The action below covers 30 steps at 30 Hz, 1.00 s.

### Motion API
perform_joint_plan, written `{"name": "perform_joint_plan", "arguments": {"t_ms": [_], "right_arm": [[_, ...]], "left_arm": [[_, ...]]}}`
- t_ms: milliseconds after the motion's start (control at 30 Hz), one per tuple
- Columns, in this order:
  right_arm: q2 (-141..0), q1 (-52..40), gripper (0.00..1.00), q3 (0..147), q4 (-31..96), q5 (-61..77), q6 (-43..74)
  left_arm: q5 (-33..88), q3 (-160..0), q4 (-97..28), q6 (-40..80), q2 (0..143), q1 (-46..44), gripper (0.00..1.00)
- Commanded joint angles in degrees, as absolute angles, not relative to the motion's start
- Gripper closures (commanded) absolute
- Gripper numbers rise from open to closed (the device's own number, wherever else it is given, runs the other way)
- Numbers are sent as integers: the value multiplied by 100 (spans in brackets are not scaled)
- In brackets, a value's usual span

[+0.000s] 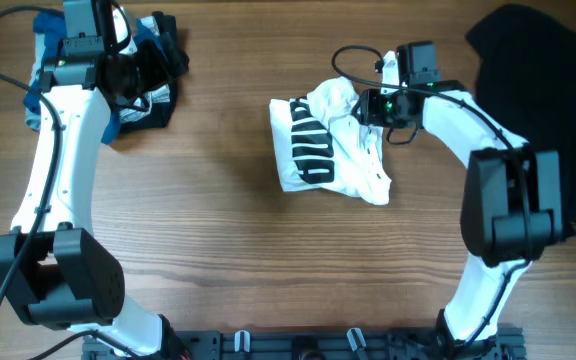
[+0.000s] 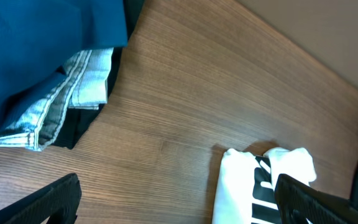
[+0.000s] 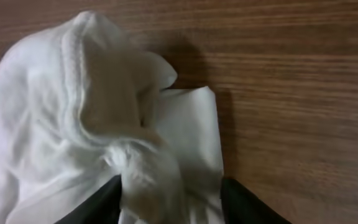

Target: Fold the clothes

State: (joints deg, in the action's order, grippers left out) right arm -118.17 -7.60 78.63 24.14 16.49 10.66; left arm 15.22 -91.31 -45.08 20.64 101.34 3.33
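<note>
The white T-shirt [image 1: 318, 150] with black striped lettering lies crumpled and partly folded at the table's middle right. It also shows in the left wrist view [image 2: 244, 186] and fills the right wrist view [image 3: 73, 106]. My right gripper [image 1: 365, 106] is at its upper right edge, and its fingers [image 3: 169, 202] are half open, closing around a bunched fold of the white fabric. My left gripper [image 1: 136, 78] hangs over a pile of blue [image 2: 36, 50], pale grey-blue [image 2: 79, 87] and black [image 2: 82, 121] garments at the back left. Its fingers [image 2: 176, 199] are wide apart and empty.
A plain black garment [image 1: 538, 70] lies at the back right corner, behind the right arm. The pile of clothes [image 1: 153, 105] sits at the back left corner. Bare wooden table [image 1: 218, 230] lies between the pile and the T-shirt.
</note>
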Motion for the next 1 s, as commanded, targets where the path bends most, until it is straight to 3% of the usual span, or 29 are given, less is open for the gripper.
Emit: {"name": "perform_joint_plan", "arguments": {"t_ms": [0, 133, 200, 267, 633, 667, 700, 733, 767, 800, 967], "right_arm": [[-11922, -764, 57, 7924, 2198, 1787, 1050], [-11843, -762, 67, 7931, 1925, 1806, 1068], [-11775, -762, 85, 7931, 1890, 1806, 1066], [-11681, -762, 96, 7931, 1848, 1800, 1061], [-11380, -123, 96, 8447, 1697, 1789, 930], [-11391, -119, 94, 8447, 1651, 1802, 893], [-11395, -119, 68, 8447, 1603, 1806, 843], [-11395, -121, 36, 8447, 1584, 1804, 751], [-11393, -128, 14, 8447, 1581, 1804, 744], [-11389, -126, 1, 8449, 1597, 1806, 751], [-10991, -104, 0, 8449, 2185, 2023, 746]], "left_arm": [[1490, -9183, -4530, 1970, 10031, 311, 0], [1490, -9183, -4530, 1970, 10031, 311, 0], [1490, -9183, -4530, 1970, 10031, 311, 0], [1490, -9183, -4530, 1970, 10031, 311, 0], [1490, -9183, -4530, 1970, 10031, 311, 0], [1490, -9183, -4530, 1970, 10031, 311, 0], [1490, -9183, -4530, 1970, 10031, 311, 0], [1490, -9183, -4530, 1970, 10031, 311, 0], [1490, -9183, -4530, 1970, 10031, 311, 0], [1490, -9183, -4530, 1970, 10031, 311, 0], [1492, -9183, -4591, 1968, 10031, 307, 0]]}}
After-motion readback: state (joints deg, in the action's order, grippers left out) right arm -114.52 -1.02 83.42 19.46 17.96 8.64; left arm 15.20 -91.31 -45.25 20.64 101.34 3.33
